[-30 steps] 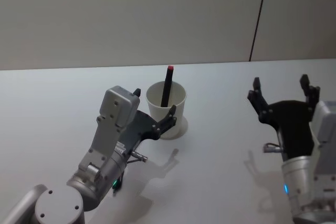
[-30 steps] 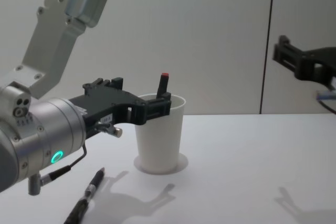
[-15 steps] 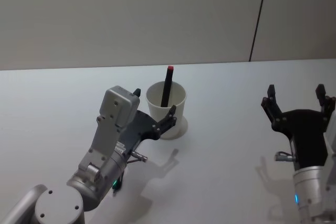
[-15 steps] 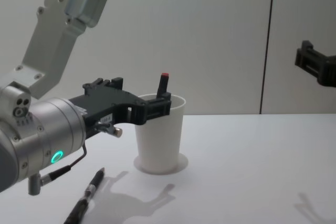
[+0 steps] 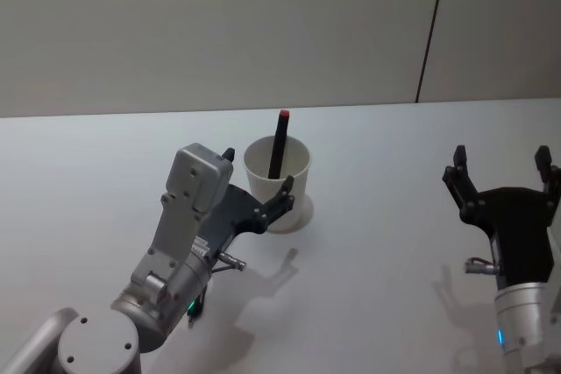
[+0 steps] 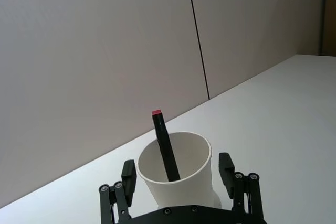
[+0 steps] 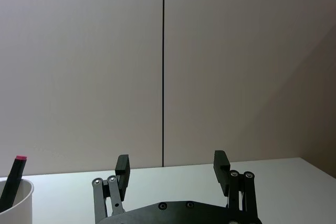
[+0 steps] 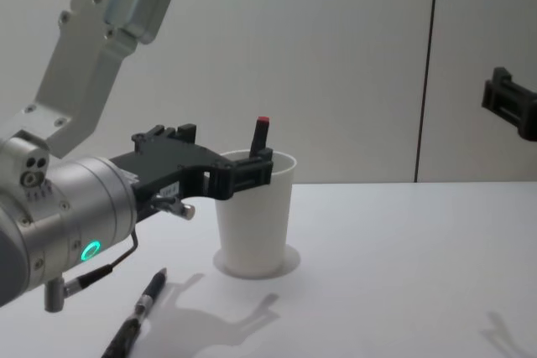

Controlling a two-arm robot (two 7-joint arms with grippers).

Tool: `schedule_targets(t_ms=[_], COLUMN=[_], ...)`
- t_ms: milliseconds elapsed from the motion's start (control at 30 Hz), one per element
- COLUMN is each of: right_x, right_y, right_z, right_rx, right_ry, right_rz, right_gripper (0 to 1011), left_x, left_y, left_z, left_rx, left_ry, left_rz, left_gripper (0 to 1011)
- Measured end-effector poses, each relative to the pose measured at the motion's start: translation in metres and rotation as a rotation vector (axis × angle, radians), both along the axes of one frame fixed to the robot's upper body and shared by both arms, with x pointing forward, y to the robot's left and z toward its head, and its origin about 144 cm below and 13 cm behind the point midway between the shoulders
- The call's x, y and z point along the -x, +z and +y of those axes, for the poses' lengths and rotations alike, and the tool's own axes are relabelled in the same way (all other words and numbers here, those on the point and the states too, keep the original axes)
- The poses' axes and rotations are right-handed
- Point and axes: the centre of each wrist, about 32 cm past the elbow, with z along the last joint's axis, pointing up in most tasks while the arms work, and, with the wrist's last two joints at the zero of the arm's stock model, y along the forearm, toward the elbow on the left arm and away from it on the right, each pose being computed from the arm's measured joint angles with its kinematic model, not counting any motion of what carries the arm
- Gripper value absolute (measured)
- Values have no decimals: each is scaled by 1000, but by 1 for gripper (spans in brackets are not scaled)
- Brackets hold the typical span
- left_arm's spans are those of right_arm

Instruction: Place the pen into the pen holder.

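The white pen holder [image 5: 298, 166] stands mid-table. A black pen [image 5: 278, 142] with a red cap leans inside it, the cap poking above the rim [image 8: 263, 121]. My left gripper [image 5: 259, 172] is open, with one finger on each side of the pen holder [image 6: 195, 157] just below its rim; the pads look apart from the wall. A second dark pen [image 8: 140, 313] lies flat on the table near the front left, below my left arm. My right gripper [image 5: 500, 159] is open and empty, well to the right of the pen holder and raised off the table.
A pale wall with a dark vertical seam [image 5: 431, 28] runs behind the white table [image 5: 377, 216]. The pen holder's base rests on the table.
My right gripper has drawn back to the right and toward me, away from the pen holder, still open. The left arm, pen holder and both pens have not moved.
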Motion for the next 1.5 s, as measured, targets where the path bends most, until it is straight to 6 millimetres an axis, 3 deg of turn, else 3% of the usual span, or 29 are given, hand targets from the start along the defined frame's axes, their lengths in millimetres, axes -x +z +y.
schedule_targets(t_ms=[967, 1500], right_x=[2, 2], right_y=[0, 0], right_z=[-1, -1], right_rx=[-2, -2], right_ry=[-7, -7], right_rz=[3, 3], right_gripper=[1002, 1001], left_x=[12, 17], left_y=[28, 47], left_z=[22, 21], left_rx=[12, -14], left_ry=[113, 196], left_rz=[259, 447], left_gripper=[1000, 1000])
